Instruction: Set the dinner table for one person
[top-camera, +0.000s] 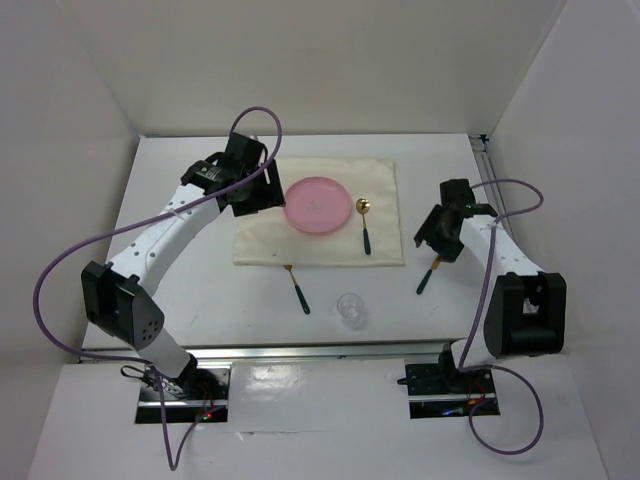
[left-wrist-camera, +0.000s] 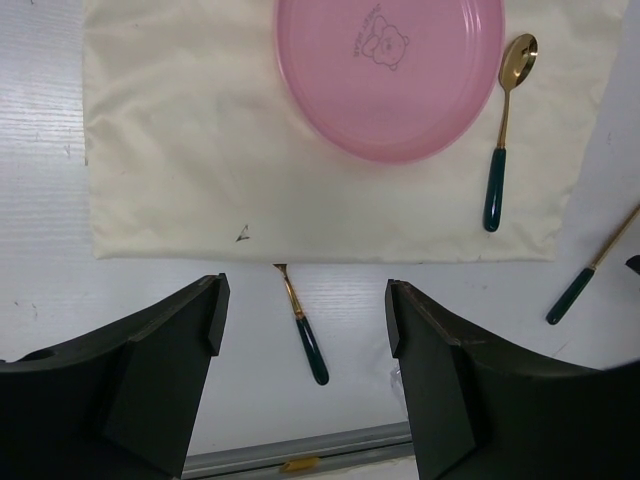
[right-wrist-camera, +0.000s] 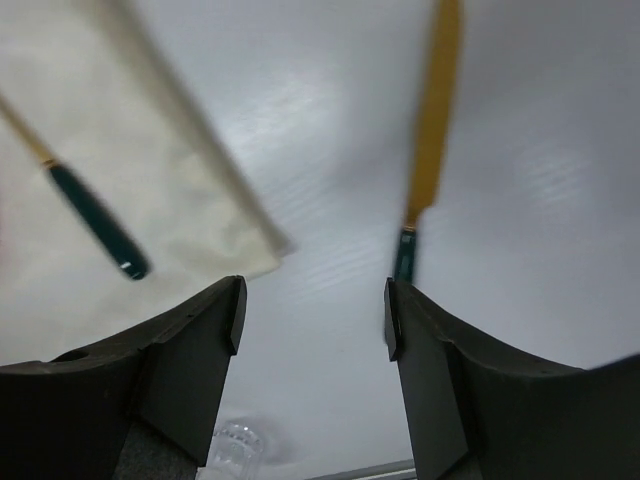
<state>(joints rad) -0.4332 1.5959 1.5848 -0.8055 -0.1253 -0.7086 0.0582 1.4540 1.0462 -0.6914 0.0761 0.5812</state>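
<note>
Overhead view first: the white counter (top-camera: 200, 290) fills the middle of the frame, beyond both arm bases. A cream cloth (top-camera: 270, 240) lies on it, carrying a pink plate (top-camera: 318, 204) with a gold-bowled, green-handled spoon (top-camera: 365, 228) just to the plate's right. A green-handled fork (top-camera: 298, 290) lies on the bare counter, its gold end at the cloth's near edge, and a small clear glass (top-camera: 350, 308) stands to the right of the fork's handle end. My left pincer (top-camera: 262, 200) hangs over the cloth's left part beside the plate. My right pincer (top-camera: 440, 240) hangs just off the cloth's right edge, above another green-handled utensil (top-camera: 428, 278).

Left wrist view: my pincer's dark fingers are spread wide with nothing between them but the fork far below. A small bear print shows on the plate.

Right wrist view: these fingers are spread apart too, holding nothing. The picture is blurred; the gold blade beneath is probably a knife, lying on the counter beside the cloth's corner.
</note>
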